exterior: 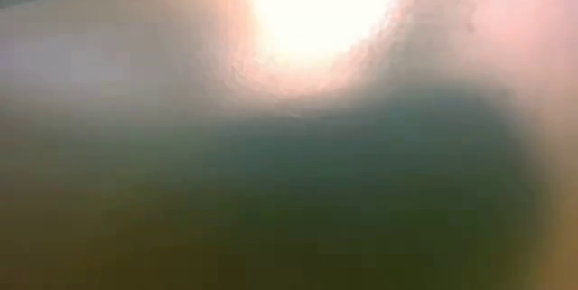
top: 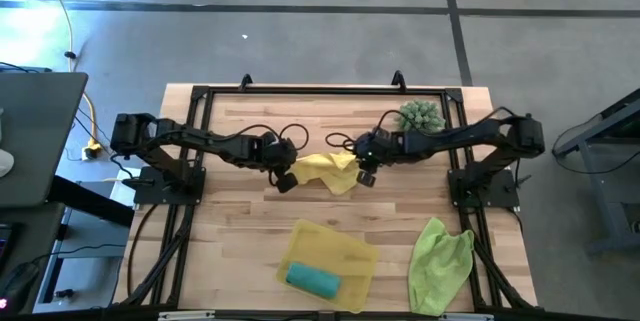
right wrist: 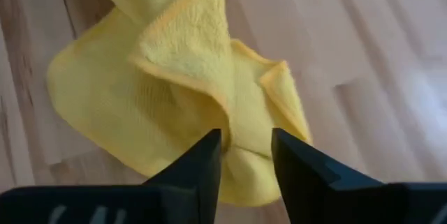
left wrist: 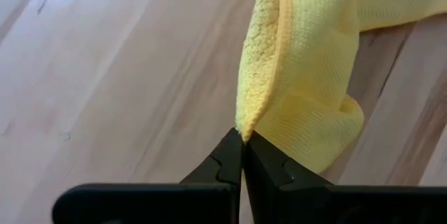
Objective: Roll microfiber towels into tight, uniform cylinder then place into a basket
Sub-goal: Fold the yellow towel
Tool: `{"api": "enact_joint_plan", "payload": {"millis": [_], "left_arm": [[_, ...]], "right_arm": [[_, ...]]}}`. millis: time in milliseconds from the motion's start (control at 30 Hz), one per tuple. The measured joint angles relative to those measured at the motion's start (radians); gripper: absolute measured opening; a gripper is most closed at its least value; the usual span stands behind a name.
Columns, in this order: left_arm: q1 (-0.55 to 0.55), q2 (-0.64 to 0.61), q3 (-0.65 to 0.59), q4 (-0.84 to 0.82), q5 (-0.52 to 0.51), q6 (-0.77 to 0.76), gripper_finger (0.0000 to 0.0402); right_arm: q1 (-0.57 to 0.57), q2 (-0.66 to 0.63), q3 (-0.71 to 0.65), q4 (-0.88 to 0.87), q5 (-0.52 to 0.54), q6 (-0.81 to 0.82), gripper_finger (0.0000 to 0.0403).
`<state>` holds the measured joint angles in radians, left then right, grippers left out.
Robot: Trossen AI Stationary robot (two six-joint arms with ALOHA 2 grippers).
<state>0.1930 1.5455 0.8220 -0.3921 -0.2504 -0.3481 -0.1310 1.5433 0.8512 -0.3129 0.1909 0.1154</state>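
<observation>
A pale wooden tabletop [top: 240, 231] sits on a grey concrete floor. My left end effector [left wrist: 242, 155] is pressed together, pinching a corner of the yellow towel [top: 335, 171] near the middle of the tabletop. My right end effector [right wrist: 246, 155] has its fingers spread around a fold of the same towel. The teal towel [top: 313, 279] lies rolled in the yellow basket [top: 350, 253] at the near edge; the lime green towel [top: 440, 264] lies crumpled beside it (the low view shows nothing usable). A spiky green plant [top: 421, 115] sits behind my right arm.
</observation>
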Motion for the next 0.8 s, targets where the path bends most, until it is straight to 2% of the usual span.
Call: {"api": "enact_joint_plan", "payload": {"millis": [133,267,333,467,633,800], "left_arm": [[0.012,0.000,0.000,0.008,-0.004,0.000,0.0000],[0.024,0.000,0.000,0.022,-0.003,0.000,0.0000],[0.025,0.000,0.000,0.031,-0.003,0.000,0.0000],[0.024,0.000,0.000,0.045,-0.001,0.000,0.0000],[0.023,0.000,0.000,0.052,0.001,0.000,0.0000],[0.027,0.000,0.000,0.051,0.002,0.001,0.0000]], "right_arm": [[0.000,-0.059,0.036,-0.108,0.025,0.009,0.0127],[0.016,-0.097,0.040,0.005,-0.043,0.048,0.0128],[0.029,-0.091,0.040,0.095,-0.035,0.078,0.0128],[0.033,-0.015,0.040,0.238,0.036,0.118,0.0129],[0.013,0.090,0.040,0.378,0.038,0.220,0.0140],[0.006,0.154,0.046,0.407,0.039,0.272,0.0154]]}}
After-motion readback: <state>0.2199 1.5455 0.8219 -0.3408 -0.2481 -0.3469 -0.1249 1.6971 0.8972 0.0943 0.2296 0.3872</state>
